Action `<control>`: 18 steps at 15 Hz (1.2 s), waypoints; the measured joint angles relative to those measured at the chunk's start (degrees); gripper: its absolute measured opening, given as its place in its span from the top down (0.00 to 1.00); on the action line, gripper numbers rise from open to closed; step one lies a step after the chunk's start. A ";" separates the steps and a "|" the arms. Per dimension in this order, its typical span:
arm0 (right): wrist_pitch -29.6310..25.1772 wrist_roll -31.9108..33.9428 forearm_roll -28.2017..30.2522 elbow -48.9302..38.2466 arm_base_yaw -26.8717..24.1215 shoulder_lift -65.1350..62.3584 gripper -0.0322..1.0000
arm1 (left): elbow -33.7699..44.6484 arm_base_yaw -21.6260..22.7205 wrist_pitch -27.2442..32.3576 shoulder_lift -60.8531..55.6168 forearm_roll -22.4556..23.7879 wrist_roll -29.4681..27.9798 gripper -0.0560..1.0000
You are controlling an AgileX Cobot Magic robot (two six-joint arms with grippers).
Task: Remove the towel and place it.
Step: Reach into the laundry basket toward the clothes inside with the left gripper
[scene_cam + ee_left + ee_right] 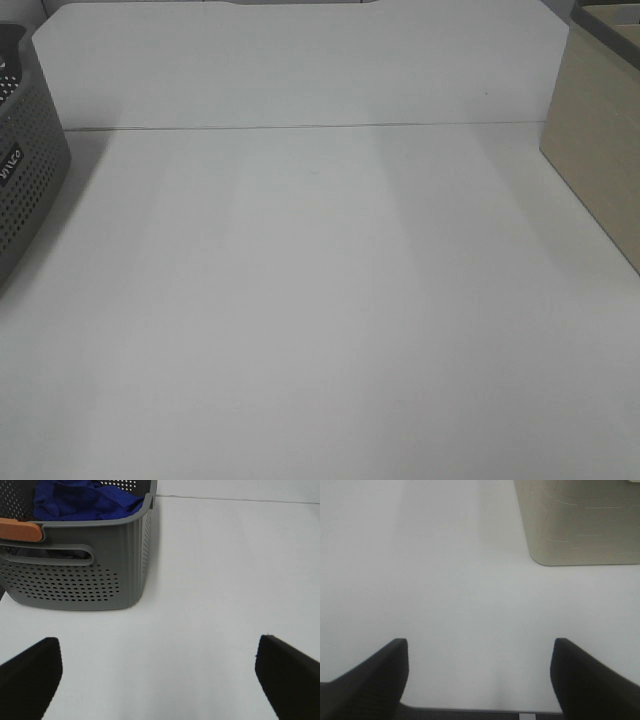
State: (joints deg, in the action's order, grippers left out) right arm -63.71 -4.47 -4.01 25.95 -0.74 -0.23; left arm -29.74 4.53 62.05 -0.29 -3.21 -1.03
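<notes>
The royal-blue towel (82, 500) lies crumpled inside a grey perforated basket (75, 575), seen in the left wrist view. The basket also shows at the left edge of the exterior high view (25, 170), where the towel is hidden. My left gripper (157, 680) is open and empty over the white table, a short way in front of the basket. My right gripper (480, 675) is open and empty over bare table, apart from a beige box (580, 525). Neither gripper shows in the exterior high view.
The beige box (600, 140) stands at the table's right side. A white back panel (300, 70) runs along the far edge. An orange handle piece (20, 530) sits on the basket's rim. The white table (320, 320) spreads between basket and box.
</notes>
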 joint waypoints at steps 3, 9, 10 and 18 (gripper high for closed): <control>0.00 0.00 0.00 0.00 0.00 0.00 0.26 | 0.00 0.00 0.00 0.00 0.00 0.00 0.01; 0.00 0.00 0.00 0.00 0.00 0.00 0.26 | -6.93 0.00 0.97 12.83 0.00 4.01 0.01; 0.00 0.00 0.00 0.00 0.00 0.00 0.26 | -9.85 0.00 0.86 17.07 0.11 6.59 0.01; 0.00 0.00 0.00 0.00 0.00 0.00 0.26 | -48.13 0.00 7.45 67.72 9.28 32.37 0.01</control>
State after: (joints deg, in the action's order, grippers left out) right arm -63.71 -4.47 -4.01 25.95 -0.74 -0.23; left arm -77.86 4.53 69.50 67.44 6.07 31.34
